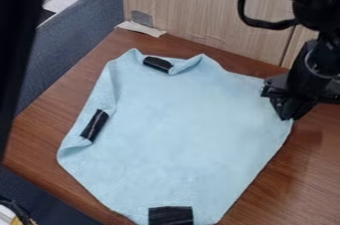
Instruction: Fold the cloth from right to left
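Observation:
The light blue cloth (193, 124) lies spread over the brown wooden table, mostly flat, with its top and left edges curled. Strips of black tape lie on it at the top (157, 63), on the left (95, 125) and at the bottom (171, 215). At the cloth's right corner is the black gripper (287, 115), its tip pointing down and touching or just over the cloth's edge. The gripper covers part of that corner, so the contact there is hidden.
Brown tabletop (312, 169) extends right of the cloth. A light wood panel (193, 10) stands behind, with a pale torn strip (140, 29) at the table's back corner. Grey-blue paneling (79, 40) borders the left side, and a dark upright post (20, 45) crosses the left edge.

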